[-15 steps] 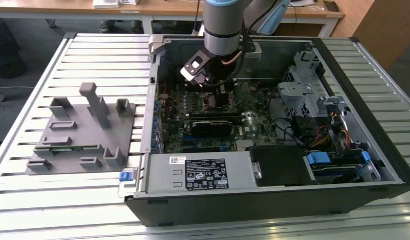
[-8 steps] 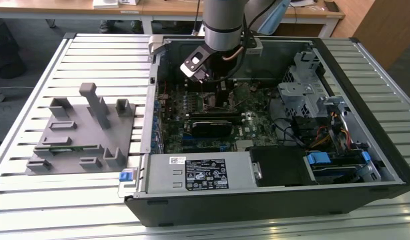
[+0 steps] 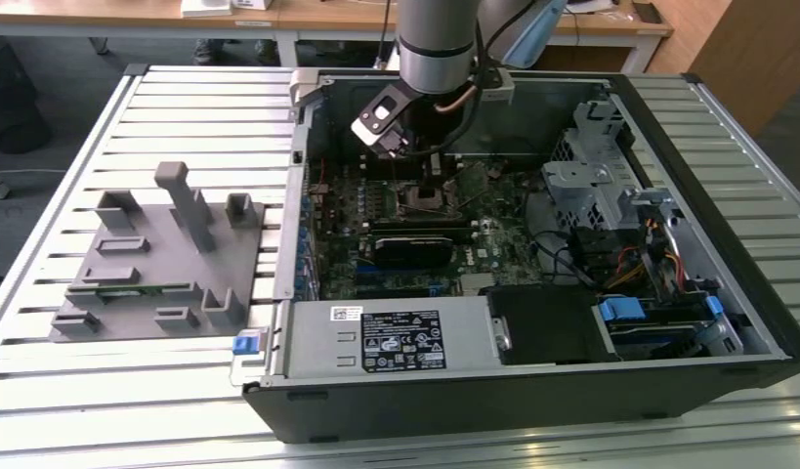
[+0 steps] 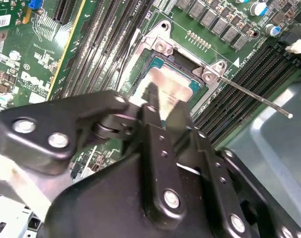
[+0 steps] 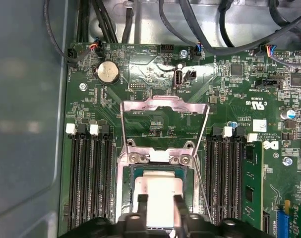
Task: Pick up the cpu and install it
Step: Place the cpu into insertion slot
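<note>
Hanging inside the open black computer case (image 3: 504, 415) on the slatted metal tabletop (image 3: 178, 107), the black pincer (image 5: 160, 201) sits directly over the small square cpu with its shiny silver top (image 5: 159, 184). The cpu lies within the silver socket frame (image 5: 121, 198) on the green motherboard (image 5: 140, 74), between 2 banks of black memory slots (image 5: 90, 183). The hinged silver load plate (image 5: 165, 103) stands flipped up and the thin lever rod (image 4: 254, 96) is swung aside, leaving the seat uncovered for the chip. Whether the pincer is pinching the cpu or spread off it, I cannot tell.
</note>
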You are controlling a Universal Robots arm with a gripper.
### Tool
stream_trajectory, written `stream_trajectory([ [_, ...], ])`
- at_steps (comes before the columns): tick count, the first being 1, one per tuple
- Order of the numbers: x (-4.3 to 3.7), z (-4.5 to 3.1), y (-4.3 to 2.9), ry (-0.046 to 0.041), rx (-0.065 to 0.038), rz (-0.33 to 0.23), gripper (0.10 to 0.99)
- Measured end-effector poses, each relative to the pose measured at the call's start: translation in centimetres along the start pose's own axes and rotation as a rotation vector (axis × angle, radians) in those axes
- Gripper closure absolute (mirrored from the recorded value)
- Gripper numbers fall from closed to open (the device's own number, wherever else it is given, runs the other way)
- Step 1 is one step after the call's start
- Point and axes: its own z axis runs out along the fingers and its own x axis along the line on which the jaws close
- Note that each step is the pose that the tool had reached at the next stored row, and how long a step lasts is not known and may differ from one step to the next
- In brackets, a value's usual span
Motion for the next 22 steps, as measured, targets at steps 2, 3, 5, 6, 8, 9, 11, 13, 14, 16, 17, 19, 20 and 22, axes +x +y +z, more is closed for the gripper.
stream_trajectory([
  [2,0.0,-0.07,0.01,0.0001,0.0,0.0,0.796],
  [3,0.0,-0.12,0.01,0.0,0.0,0.0,0.855],
  [5,0.0,-0.22,0.01,0.0001,0.0,0.0,0.914],
  [6,0.0,-0.28,0.02,0.0001,0.0,0.0,0.973],
  [8,0.0,-0.39,0.02,0.0,0.0,0.0,0.98],
  [9,0.0,-0.44,0.02,0.0,0.0,0.0,0.98],
  [11,0.0,-0.59,0.03,0.0001,0.0,0.0,0.98],
  [13,0.0,-0.73,0.04,0.0001,0.0,0.0,0.98],
  [14,0.01,-0.81,0.04,0.0002,0.0,0.0,0.98],
  [16,0.01,-1.0,0.05,0.0001,0.0,0.0,0.98],
  [17,0.01,-1.08,0.06,0.0001,0.0,0.0,0.98],
  [19,0.01,-1.22,0.06,0.0,0.0,0.0,0.98],
  [20,0.01,-1.28,0.07,0.0,0.0,0.0,0.98],
  [22,0.01,-1.41,0.07,0.0,0.0,0.0,0.98],
])
